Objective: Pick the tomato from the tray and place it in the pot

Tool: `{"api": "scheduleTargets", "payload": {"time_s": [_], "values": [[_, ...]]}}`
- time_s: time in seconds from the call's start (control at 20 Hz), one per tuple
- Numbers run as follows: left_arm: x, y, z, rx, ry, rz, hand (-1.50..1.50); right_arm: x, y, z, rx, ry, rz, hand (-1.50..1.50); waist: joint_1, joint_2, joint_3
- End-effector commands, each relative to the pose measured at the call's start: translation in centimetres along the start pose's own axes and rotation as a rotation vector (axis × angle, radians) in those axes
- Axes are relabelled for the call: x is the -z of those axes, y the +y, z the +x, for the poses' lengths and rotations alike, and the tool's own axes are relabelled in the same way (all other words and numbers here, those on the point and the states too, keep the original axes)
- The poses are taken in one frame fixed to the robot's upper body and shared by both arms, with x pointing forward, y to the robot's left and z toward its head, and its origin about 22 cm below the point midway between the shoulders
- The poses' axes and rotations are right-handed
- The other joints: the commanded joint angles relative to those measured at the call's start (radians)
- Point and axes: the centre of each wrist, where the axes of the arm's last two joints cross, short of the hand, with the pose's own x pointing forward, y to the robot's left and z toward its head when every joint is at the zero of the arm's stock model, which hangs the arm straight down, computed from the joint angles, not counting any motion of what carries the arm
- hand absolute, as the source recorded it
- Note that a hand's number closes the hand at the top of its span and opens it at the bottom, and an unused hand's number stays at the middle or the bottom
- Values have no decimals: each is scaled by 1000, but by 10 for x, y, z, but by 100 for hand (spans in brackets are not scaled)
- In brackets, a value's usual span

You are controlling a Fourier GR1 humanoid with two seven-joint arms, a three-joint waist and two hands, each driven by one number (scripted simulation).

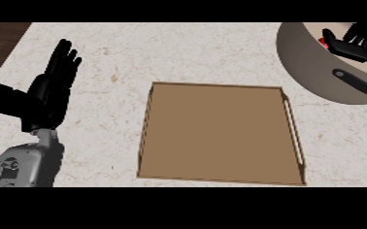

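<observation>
A brown tray [215,174] lies in the middle of the counter with nothing on it. The grey pot [308,63] sits at the right edge, partly cut off, with a black handle [350,80] on its near rim. My right hand [349,43] reaches over the pot's inside with its fingers curled. A sliver of the red tomato [323,41] shows at the fingertips; most of it is hidden by the hand. My left hand [54,85] rests at the left, fingers straight and pointing up.
The pale speckled counter [179,48] runs across the view. A strip of dark wood [10,36] shows at the top left corner beyond the counter's edge.
</observation>
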Motion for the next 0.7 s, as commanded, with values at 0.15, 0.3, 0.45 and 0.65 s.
{"api": "scheduleTargets", "payload": {"time_s": [0.15, 0.3, 0.45, 0.65], "values": [[-3, -5, -7, -6, 4, -7, 0, -6, 33, -5, 187, 40, 195, -150, 9, 11, 9], [3, 6, 13, -5, 6, -16, 0, -5, 21, -15, 340, 0, 178, -150, 12, 11, 12], [1, 3, 0, -13, -3, -13, 0, -1, 25, -8, 539, -13, 100, -150, 12, 16, 13], [6, 2, 11, -18, 0, -6, 0, -3, 7, -29, 675, -3, 38, -150, 1, 13, 12]]}}
